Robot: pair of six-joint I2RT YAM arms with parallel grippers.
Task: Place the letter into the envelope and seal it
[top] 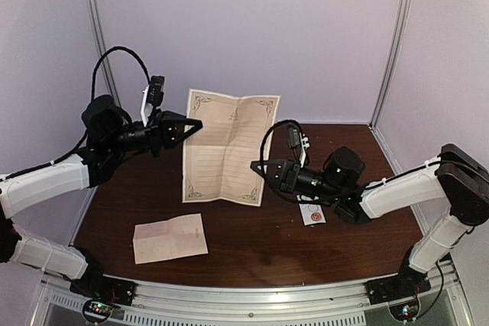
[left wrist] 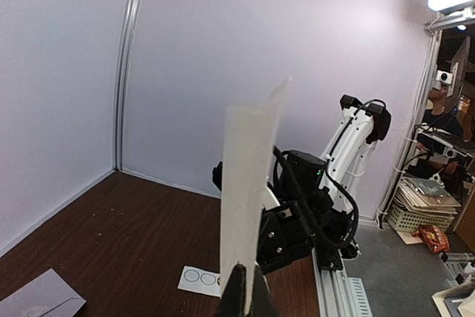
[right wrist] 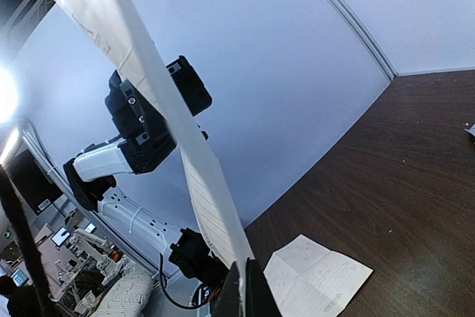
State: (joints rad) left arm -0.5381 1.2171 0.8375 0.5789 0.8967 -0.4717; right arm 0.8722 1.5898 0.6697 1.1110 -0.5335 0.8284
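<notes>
currently the letter [top: 229, 146] is hanging upright above the tabletop [top: 260, 253], unfolded with its crease lines showing, held between the two arms. the left gripper [top: 197, 123] is clenching the letter's left edge near the top, its jaws pressed together on the paper. the right gripper [top: 256, 166] is pinching the letter's right edge lower down, its jaws likewise closed on the sheet. the envelope [left wrist: 41, 298] is lying flat on the tabletop, apart from the letter and not touching it. the left wrist view is showing it low in the corner, seemingly on the letter's far side toward the back wall, and from overhead the letter is hiding it. a folded beige sheet [top: 170, 238] is lying flat to the near left of the letter. a small white sticker strip [top: 312, 214] is resting to the letter's right, just under the right arm.
</notes>
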